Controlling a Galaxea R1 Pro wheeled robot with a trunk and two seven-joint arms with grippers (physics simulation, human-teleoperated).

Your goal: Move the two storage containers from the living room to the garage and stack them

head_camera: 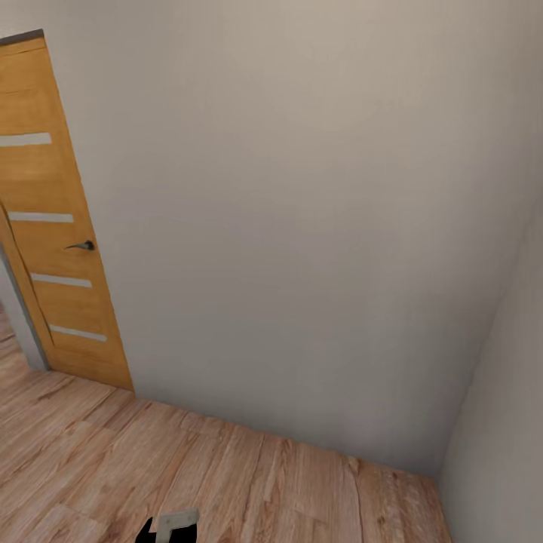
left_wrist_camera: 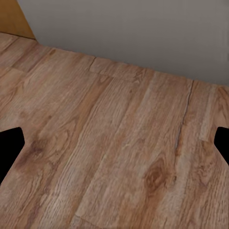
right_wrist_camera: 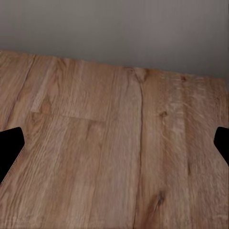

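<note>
Over wood floor [left_wrist_camera: 114, 143], both pincers apart.

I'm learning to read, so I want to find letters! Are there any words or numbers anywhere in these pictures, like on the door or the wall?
None: there are no words, numbers or signs to read.
The orange-wood door has just pale frosted strips and a dark handle.
The grey-white wall is plain.
The wood plank floor shows just grain and knots.
</note>
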